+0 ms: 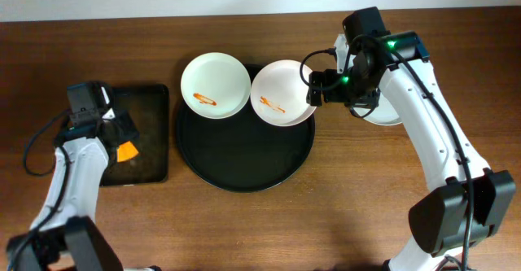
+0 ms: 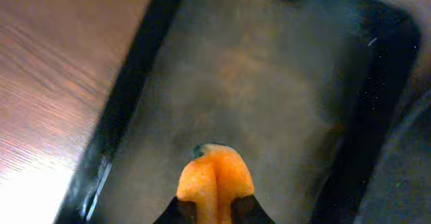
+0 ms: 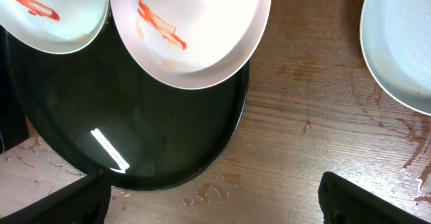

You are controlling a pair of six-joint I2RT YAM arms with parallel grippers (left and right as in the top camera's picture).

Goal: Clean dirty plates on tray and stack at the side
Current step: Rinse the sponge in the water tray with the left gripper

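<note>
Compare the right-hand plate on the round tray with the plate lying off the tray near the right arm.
The right-hand plate carries an orange smear. The plate off the tray shows none on the part in view. The right-hand plate sits on the round black tray, jutting past its rim, and the plate off the tray lies on the bare wooden table. Both are round, shallow and white.

There are three white plates (image 1: 215, 85): two smeared with orange, and one plain plate (image 3: 401, 42). Two black trays: one round tray (image 1: 244, 163), one rectangular tray (image 1: 151, 145). One orange sponge (image 2: 214, 182). Two robot arms (image 1: 431, 133).
</note>
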